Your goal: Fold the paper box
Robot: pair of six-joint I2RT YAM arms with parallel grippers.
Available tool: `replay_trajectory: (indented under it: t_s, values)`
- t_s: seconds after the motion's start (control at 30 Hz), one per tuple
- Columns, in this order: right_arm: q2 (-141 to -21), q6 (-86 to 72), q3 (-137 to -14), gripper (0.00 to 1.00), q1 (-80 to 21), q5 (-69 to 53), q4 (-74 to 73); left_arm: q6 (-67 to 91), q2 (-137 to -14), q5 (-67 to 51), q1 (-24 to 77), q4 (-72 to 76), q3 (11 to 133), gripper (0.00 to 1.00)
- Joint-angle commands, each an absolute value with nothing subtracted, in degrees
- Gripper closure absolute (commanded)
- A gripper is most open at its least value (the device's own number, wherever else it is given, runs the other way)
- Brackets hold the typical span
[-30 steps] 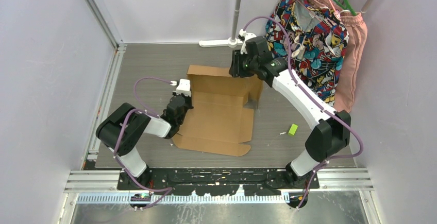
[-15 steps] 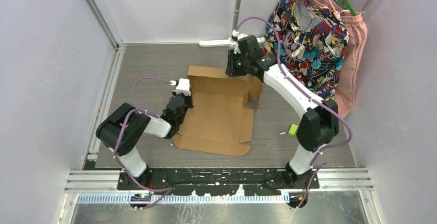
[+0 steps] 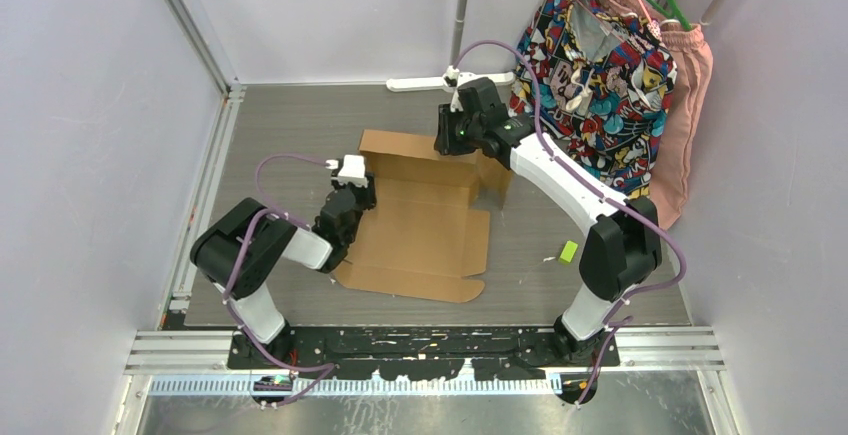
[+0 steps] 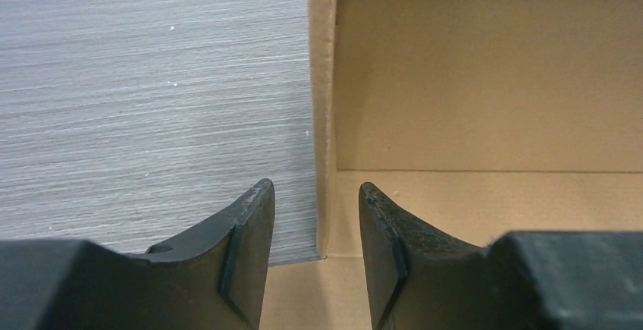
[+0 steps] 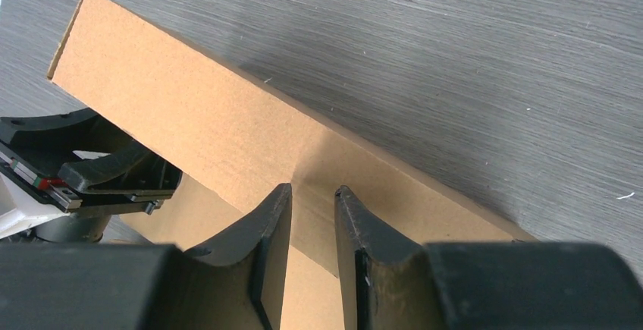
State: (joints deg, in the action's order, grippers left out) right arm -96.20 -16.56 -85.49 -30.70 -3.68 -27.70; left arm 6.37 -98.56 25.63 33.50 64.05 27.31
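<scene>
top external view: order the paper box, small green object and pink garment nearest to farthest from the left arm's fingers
1. paper box: its left wall sits between the left fingers.
2. small green object: on the table, right of the box.
3. pink garment: hanging at the far right.

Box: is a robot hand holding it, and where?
The left hand holds nothing: its open fingers straddle the box's left wall without touching. The right hand is nearly shut at the back flap; I can't tell if it pinches.
</scene>
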Motion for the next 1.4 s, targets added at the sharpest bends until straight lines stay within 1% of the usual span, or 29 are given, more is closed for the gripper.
replay_trajectory:
  t_s: [0.0,0.17,0.3,0.4,0.57,0.63,0.7,0.8,0.93,1.07,1.13,1.23,1.37]
  values:
    - [-96.6,-15.5,-84.8,0.67,-31.2,-3.5,-30.0,4.1,-99.7,29.9,33.6,72.8,26.9,0.54]
    - [-97.8,-14.4,-86.1,0.67,-31.2,-4.5,-30.9,3.1,-102.1,33.2,33.6,77.5,27.3,0.51]
    - [-98.8,-13.6,-86.8,0.68,-31.1,-5.0,-31.9,2.4,-105.1,32.7,33.6,81.6,28.4,0.47]
    - [-99.2,-13.4,-86.8,0.68,-31.2,-5.4,-32.4,2.7,-106.7,31.7,33.4,82.0,29.9,0.44]
    - [-99.5,-13.2,-86.3,0.68,-31.2,-6.4,-32.6,3.4,-107.4,31.2,32.5,82.0,31.2,0.44]
    - [-99.5,-13.4,-86.0,0.68,-31.2,-6.9,-32.8,3.3,-107.5,31.8,32.0,82.0,31.6,0.49]
    - [-99.5,-13.4,-85.8,0.68,-31.1,-7.3,-32.9,3.2,-107.7,33.2,31.6,81.8,32.1,0.58]
    - [-99.4,-13.4,-85.5,0.68,-31.1,-8.2,-33.0,4.0,-107.9,32.3,30.9,80.2,32.8,0.68]
    - [-98.9,-13.5,-85.8,0.68,-31.2,-9.2,-33.4,4.3,-108.0,31.4,30.8,80.4,32.3,0.76]
    - [-97.4,-13.2,-86.3,0.65,-30.8,-8.9,-34.3,4.2,-107.7,31.9,30.8,81.9,31.0,0.78]
    - [-95.9,-14.0,-86.2,0.62,-29.5,-9.4,-34.4,4.3,-107.7,31.8,30.9,82.0,30.6,0.78]
    - [-91.6,-16.7,-83.5,0.53,-25.6,-11.3,-31.9,4.1,-107.4,31.5,30.8,82.0,30.5,0.77]
    - [-87.1,-21.3,-79.3,0.48,-19.5,-12.9,-28.2,4.0,-107.3,31.3,30.8,82.0,30.3,0.76]
